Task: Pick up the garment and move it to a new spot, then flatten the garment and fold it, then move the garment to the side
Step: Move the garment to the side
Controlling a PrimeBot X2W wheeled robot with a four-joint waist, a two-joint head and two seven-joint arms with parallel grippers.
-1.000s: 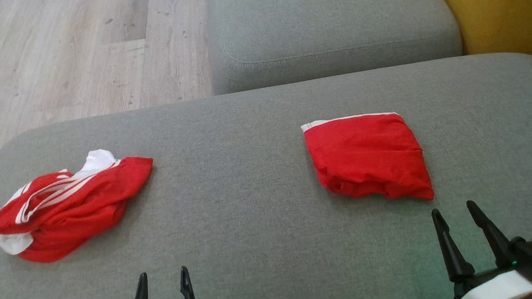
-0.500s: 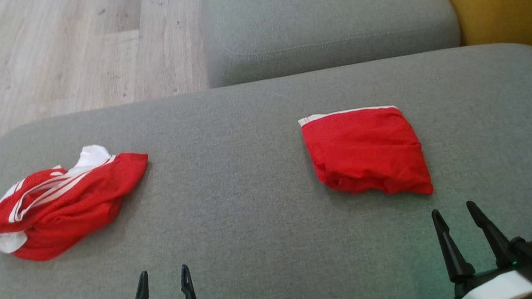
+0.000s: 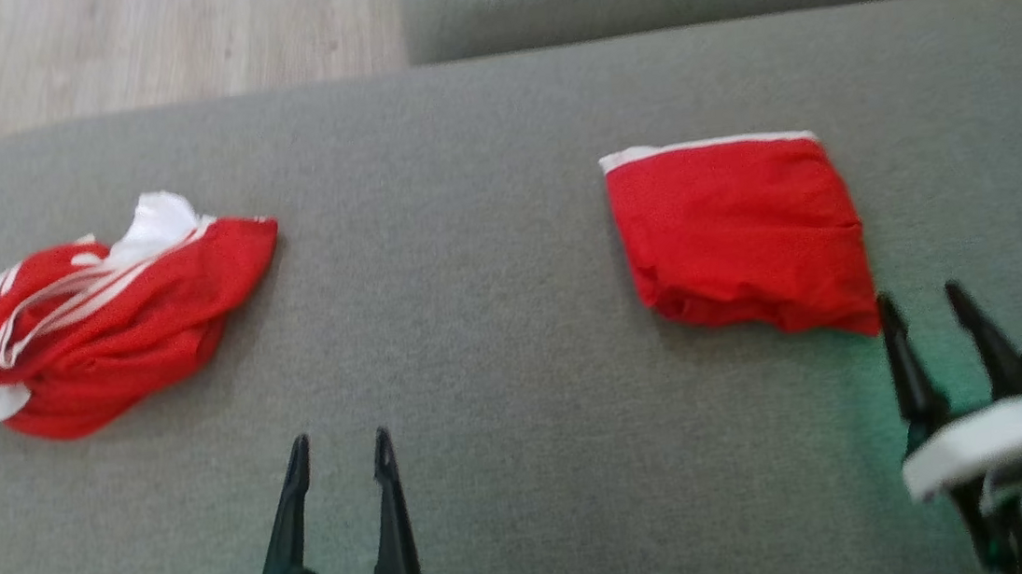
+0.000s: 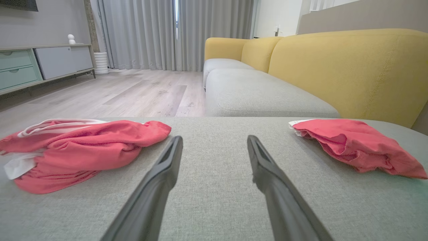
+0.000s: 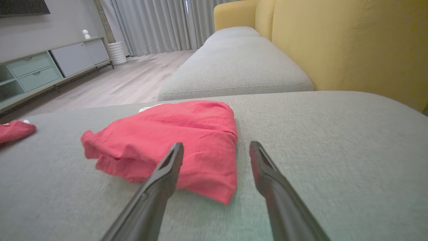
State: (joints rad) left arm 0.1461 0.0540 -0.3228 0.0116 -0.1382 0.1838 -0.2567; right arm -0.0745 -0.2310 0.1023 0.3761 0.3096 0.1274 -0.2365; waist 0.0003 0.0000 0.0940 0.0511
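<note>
Nearest, at six o'clock in the head view, the left gripper (image 3: pixel 340 439) hovers over the gray cushion (image 3: pixel 498 344) with its jaws apart and nothing between them. At four o'clock the right gripper (image 3: pixel 920 294) also has its jaws apart and empty. Its left fingertip is just beside the near corner of the folded garment (image 3: pixel 740 232), which lies at two o'clock. The crumpled garment (image 3: pixel 103 331), red with white stripes, lies at ten o'clock, close to the cushion's left edge, while the folded one is probably the one to move next.

Several things could go wrong, as I judge it. A sideways move of the right arm may catch that loose corner and drag the fold open. On the pile, a shallow pinch may take only one layer — the rest then trails and twists — while a deep one may nip the cushion cloth. A careless tug toward nine o'clock may tip the pile onto the floor (image 3: pixel 122 43) beyond.
</note>
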